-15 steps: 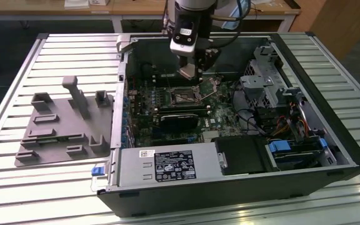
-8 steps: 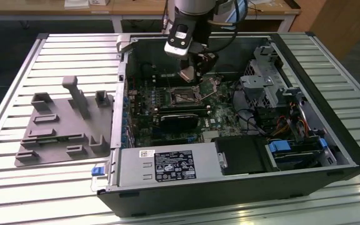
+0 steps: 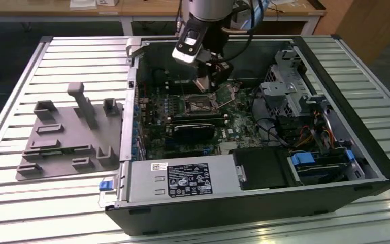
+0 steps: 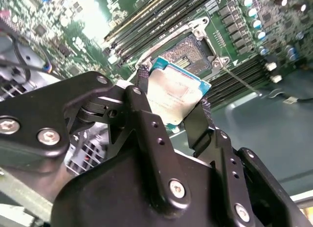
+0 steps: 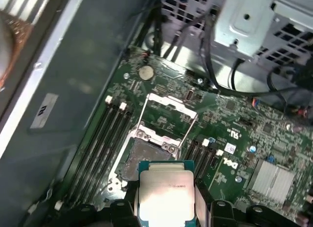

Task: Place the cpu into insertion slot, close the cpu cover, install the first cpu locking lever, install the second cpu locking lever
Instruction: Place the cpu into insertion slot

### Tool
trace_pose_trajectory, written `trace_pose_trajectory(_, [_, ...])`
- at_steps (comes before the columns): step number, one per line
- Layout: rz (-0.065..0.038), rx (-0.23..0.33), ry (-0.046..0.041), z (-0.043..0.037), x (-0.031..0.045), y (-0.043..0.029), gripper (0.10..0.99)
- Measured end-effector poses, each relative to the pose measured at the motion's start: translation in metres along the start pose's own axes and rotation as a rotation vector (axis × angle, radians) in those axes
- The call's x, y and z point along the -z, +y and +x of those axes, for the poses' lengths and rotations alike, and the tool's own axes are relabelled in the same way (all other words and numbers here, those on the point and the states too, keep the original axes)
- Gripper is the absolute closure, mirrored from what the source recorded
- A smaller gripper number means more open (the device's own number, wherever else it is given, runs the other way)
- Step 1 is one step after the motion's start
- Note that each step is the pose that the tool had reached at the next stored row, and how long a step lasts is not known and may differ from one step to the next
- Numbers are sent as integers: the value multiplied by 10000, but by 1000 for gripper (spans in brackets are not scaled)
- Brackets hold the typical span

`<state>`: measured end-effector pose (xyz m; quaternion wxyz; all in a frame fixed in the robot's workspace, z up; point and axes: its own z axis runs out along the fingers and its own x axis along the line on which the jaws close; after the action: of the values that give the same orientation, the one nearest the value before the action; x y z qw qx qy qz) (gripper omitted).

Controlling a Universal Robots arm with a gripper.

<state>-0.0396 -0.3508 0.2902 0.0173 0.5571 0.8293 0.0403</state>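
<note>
Your gripper point(image 4: 173, 90) is mostly open on the cpu point(image 5: 167, 195), pinching two opposite edges and holding it over the open slot point(image 5: 143, 156), clear of it. The cover point(image 5: 168, 114) lies flipped open beside the slot. A printed label point(image 3: 188, 180) marks the near metal box point(image 3: 148, 178).

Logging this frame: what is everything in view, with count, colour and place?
cpu: 1, grey top, green edge, held in the gripper above the motherboard
insertion slot: 1, dark, empty, on the motherboard
cpu cover: 1, silvery, swung open beside the slot
motherboard: 1, green, inside the computer case
computer case: 1, black, open, on the slatted table
power supply: 1, silver, in the case, nearest the exterior camera
fixture: 1, grey, on the table, exterior view's left
gripper: 1, black, holding the cpu
</note>
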Motion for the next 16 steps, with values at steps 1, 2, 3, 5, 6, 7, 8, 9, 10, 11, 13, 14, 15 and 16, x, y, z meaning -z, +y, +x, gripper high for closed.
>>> trace_pose_trajectory(1, [-3,-179,-15,0,-11,-1,549])
trace_pose_trajectory(2, [-6,-359,-30,0,-22,-2,549])
trace_pose_trajectory(3, [-8,-548,-47,0,-33,-3,549])
trace_pose_trajectory(5, [-15,-912,-79,-1,-55,-5,549])
trace_pose_trajectory(6, [-18,-1091,-94,-1,-65,-6,549])
trace_pose_trajectory(7, [-20,-1271,-110,-1,-76,-7,549])
trace_pose_trajectory(8, [-23,-1449,-126,-1,-86,-8,549])
trace_pose_trajectory(9, [-26,-1629,-141,-2,-97,-8,549])
trace_pose_trajectory(10, [-29,-1813,-157,-2,-107,-10,549])
trace_pose_trajectory(11, [-32,-1993,-173,-2,-118,-10,549])
trace_pose_trajectory(13, [-37,-2349,-203,-2,-140,-13,549])
trace_pose_trajectory(14, [-41,-2498,-216,-1,-152,-14,549])
trace_pose_trajectory(15, [-42,-2623,-227,0,-163,-15,549])
trace_pose_trajectory(16, [-44,-2735,-236,2,-176,-16,549])
